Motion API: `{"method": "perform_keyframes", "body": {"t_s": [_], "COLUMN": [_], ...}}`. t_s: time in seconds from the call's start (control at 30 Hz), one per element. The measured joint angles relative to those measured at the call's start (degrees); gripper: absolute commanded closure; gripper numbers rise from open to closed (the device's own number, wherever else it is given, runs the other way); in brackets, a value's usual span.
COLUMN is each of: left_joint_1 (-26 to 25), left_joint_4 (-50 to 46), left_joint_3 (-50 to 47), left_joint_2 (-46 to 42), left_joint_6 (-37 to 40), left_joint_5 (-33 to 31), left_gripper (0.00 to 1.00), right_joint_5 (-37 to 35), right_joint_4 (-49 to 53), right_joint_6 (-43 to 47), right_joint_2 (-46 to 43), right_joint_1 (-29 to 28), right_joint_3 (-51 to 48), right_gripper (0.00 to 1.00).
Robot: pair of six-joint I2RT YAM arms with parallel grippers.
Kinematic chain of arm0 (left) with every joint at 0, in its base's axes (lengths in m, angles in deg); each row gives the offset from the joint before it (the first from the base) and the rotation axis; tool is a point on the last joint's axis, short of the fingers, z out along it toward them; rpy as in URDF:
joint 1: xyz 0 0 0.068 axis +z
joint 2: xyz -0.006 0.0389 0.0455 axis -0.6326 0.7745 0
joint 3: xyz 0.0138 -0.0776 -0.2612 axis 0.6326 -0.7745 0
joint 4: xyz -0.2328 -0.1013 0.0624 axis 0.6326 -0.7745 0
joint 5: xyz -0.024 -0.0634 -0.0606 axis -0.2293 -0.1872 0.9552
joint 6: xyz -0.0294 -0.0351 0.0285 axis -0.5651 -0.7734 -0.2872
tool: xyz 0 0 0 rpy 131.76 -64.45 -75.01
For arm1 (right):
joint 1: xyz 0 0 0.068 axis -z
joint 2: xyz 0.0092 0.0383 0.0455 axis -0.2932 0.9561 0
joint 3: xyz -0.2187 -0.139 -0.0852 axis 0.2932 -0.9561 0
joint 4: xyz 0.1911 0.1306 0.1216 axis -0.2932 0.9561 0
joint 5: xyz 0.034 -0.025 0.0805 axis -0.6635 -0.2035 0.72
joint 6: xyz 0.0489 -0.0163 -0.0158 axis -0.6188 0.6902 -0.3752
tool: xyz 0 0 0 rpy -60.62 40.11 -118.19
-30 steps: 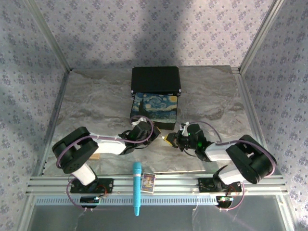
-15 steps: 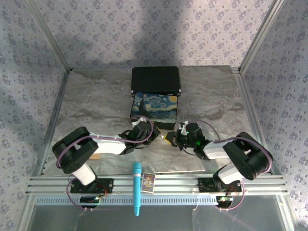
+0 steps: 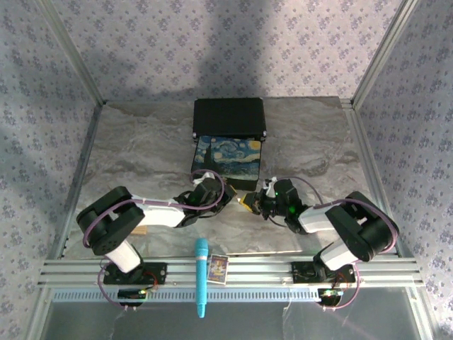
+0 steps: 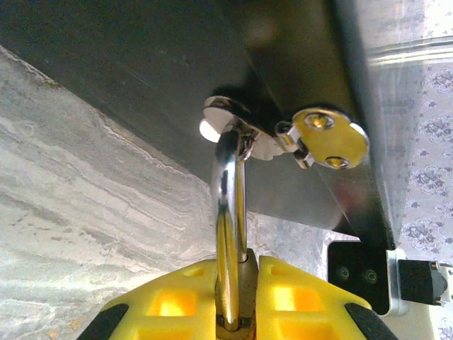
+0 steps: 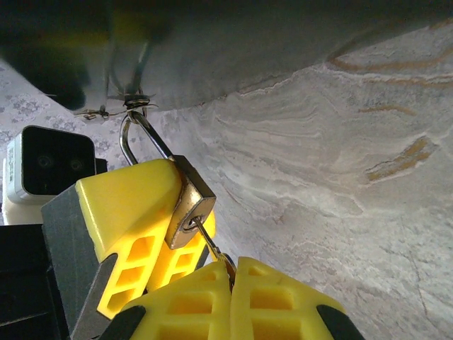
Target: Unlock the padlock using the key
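The tiny brass padlock (image 5: 190, 205) hangs by its silver shackle (image 4: 228, 205) from the hasp ring (image 4: 228, 122) on the front of the painted box (image 3: 226, 161). My left gripper (image 4: 237, 290) is shut on the padlock's body, one yellow finger (image 5: 127, 205) on each side. The thin silvery key (image 5: 210, 241) has its blade in the keyhole at the padlock's bottom face. My right gripper (image 5: 230, 273) is shut on the key's head. In the top view both grippers meet just in front of the box, left gripper (image 3: 228, 201) facing right gripper (image 3: 250, 205).
A black case (image 3: 228, 117) stands behind the box. A teal marker (image 3: 202, 276) and a small card (image 3: 218, 269) lie on the front rail. A tan wooden block (image 3: 141, 231) peeks out under the left arm. Marbled tabletop (image 3: 141, 156) spreads to both sides.
The right gripper has crept slightly left toward the padlock and the right arm's elbow has swung inward. The left arm has held still.
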Motion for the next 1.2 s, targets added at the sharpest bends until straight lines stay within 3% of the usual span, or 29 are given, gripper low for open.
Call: {"method": "perform_keyframes", "body": {"t_s": [0.3,0.97,1.2], "left_joint_1": [0.5,0.8,0.8], "left_joint_4": [3.0,10.3,11.3], "left_joint_3": [-0.8,-3.0,-3.0], "left_joint_2": [0.9,2.8,3.6], "left_joint_6": [-1.7,-3.7,-3.8], "left_joint_5": [0.3,1.3,1.6], "left_gripper": [1.0,1.0,1.0], "right_joint_5": [0.9,8.1,7.1], "right_joint_4": [-0.4,-12.0,-8.8], "right_joint_6": [-0.9,-8.3,-7.1], "right_joint_2": [1.0,11.5,9.5], "right_joint_1": [0.5,3.9,3.5], "right_joint_3": [0.7,2.8,3.0], "right_gripper": [1.0,1.0,1.0]}}
